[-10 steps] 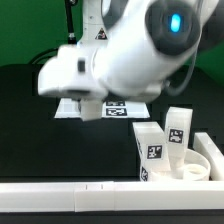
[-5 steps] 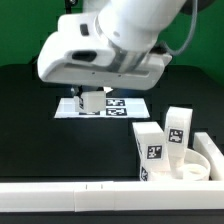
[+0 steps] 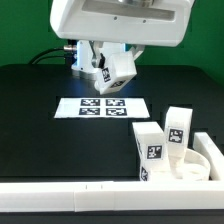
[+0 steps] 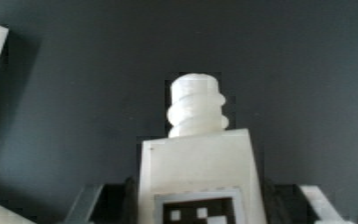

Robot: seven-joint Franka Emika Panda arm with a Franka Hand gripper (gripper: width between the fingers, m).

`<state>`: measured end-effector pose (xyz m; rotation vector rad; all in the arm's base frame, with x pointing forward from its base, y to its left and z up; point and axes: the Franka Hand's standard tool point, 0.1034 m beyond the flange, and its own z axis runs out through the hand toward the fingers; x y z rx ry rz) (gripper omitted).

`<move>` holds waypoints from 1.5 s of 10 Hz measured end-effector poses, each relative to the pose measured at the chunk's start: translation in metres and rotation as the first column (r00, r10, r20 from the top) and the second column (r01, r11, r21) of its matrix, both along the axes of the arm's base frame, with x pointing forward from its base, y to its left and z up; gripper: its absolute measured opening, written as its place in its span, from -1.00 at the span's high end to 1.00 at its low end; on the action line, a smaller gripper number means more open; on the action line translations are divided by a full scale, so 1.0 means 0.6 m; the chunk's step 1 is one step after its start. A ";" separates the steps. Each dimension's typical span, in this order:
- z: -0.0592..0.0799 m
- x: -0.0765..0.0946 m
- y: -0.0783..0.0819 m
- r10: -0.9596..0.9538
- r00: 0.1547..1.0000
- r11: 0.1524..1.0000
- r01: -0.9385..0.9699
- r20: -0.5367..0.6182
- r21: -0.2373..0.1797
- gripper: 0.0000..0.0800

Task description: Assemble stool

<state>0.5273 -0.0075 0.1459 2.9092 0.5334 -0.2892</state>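
Exterior view: my gripper (image 3: 108, 68) has risen off the table since a second ago, fingers clamped on a stool leg (image 3: 112, 72), now tilted above the marker board (image 3: 101, 106) mid-table. Pick succeeded; remaining legs (image 3: 163, 140) and seat (image 3: 210, 160) sit by the table's front edge.

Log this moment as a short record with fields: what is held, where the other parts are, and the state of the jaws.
held part: stool leg, tagged, tilted, lifted above the table
jaws: shut on the leg's sides, per the wrist view
leg tip: ridged peg pointing away from the gripper
marker board: flat on the table, below the held leg
other legs: two upright, on the round seat, exterior view's right
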 end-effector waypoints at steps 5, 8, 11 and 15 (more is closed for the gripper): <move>0.097 0.117 0.095 0.089 0.934 0.986 -0.131 0.346 0.102 0.17; 0.084 0.113 0.072 0.086 0.862 0.981 -0.161 0.499 0.109 0.17; 0.073 0.125 0.109 0.032 0.770 0.979 -0.152 0.638 0.134 0.17; 0.034 0.129 0.148 0.022 0.721 0.978 -0.158 0.692 0.133 0.17</move>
